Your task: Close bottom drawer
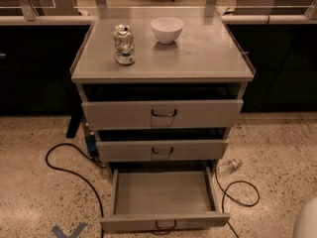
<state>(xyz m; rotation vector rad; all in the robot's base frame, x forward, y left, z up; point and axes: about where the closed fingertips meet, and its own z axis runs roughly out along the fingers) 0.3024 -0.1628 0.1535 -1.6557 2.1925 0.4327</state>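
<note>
Bottom drawer (163, 195) of the cabinet, pulled far out toward the camera, its wire handle (165, 226) at the lower edge of the view; the middle drawer (162, 150) and top drawer (162, 114) stand out only slightly. The tool is not in view, so neither its state nor the drawer's bearing from it can be told; a pale rounded form (307, 221), possibly part of the robot, shows at lower right. The drawer's front strip runs left–right and its slide axis front-to-back, so closing likely needs a push away from the camera.
</note>
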